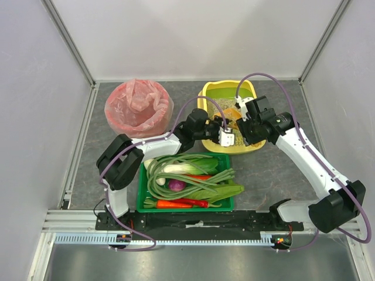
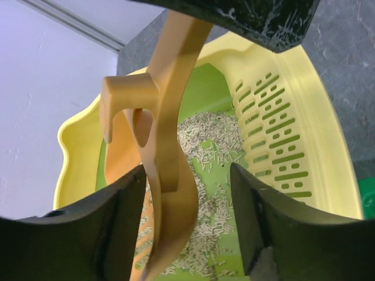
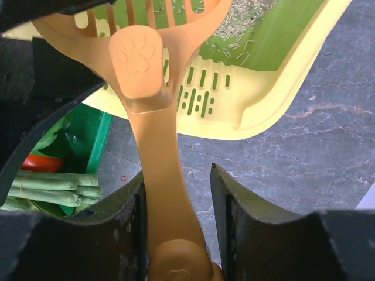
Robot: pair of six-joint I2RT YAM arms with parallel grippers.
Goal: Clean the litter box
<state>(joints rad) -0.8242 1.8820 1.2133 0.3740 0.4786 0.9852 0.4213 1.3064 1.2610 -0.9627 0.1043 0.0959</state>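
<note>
Your right gripper (image 3: 176,172) is clenched on the handle of the orange litter scoop (image 3: 137,58). The scoop's long axis runs straight out from the jaws toward the yellow litter box (image 1: 206,89) at the rear right of the table (image 1: 275,175). Its slotted head hangs inside the box, over the litter (image 2: 205,140). Your left gripper (image 2: 187,170) is spread wide, straddling the scoop without a sure grip. The right arm looks better placed to dig.

Litter box (image 1: 225,84): yellow rectangular plastic tray with a rounded rim, sitting flat on the bench (image 1: 275,170), far side, right of centre. Green inner lining. Yellow side wall has rows of slots (image 2: 287,134). Beige pellet litter (image 2: 205,140) is thin and patchy, with green floor showing through.
</note>
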